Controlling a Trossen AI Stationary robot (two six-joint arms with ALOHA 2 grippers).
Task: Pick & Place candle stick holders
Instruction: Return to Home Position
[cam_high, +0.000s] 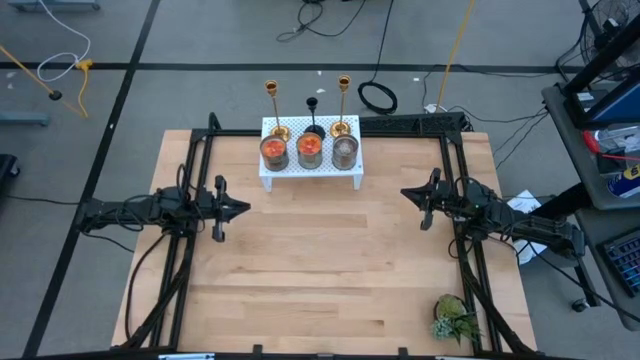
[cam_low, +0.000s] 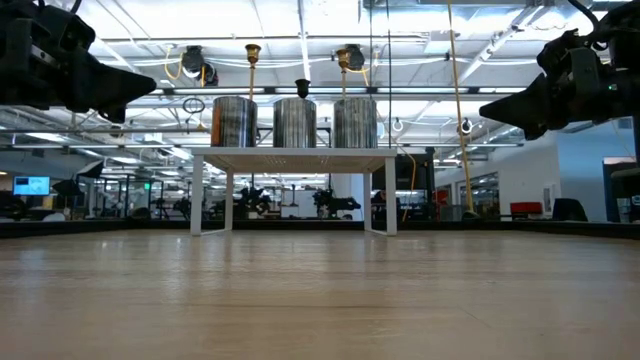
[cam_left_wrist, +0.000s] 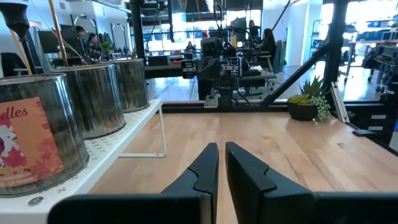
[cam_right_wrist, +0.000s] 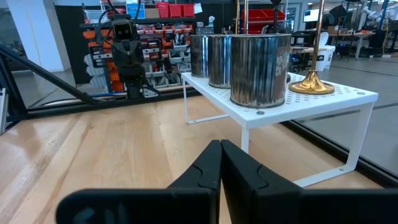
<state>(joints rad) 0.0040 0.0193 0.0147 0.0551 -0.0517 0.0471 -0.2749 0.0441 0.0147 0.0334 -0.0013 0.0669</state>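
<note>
Wooden table (cam_high: 320, 270) bears a white shelf (cam_high: 310, 176) at its far edge, where three candle stick holders (cam_high: 313, 127) stand behind tin candles (cam_high: 310, 150), well apart from the left gripper (cam_high: 243, 209) and right gripper (cam_high: 404, 193), both empty with fingers closed together.

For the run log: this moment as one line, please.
left gripper shut, empty, table's left | right gripper shut, empty, table's right | white shelf: three tins, three candle stick holders behind

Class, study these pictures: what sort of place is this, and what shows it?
Probably a robotics lab: a left arm and right arm at a wooden table, a coiled cable on the floor, racks of bins behind.
</note>
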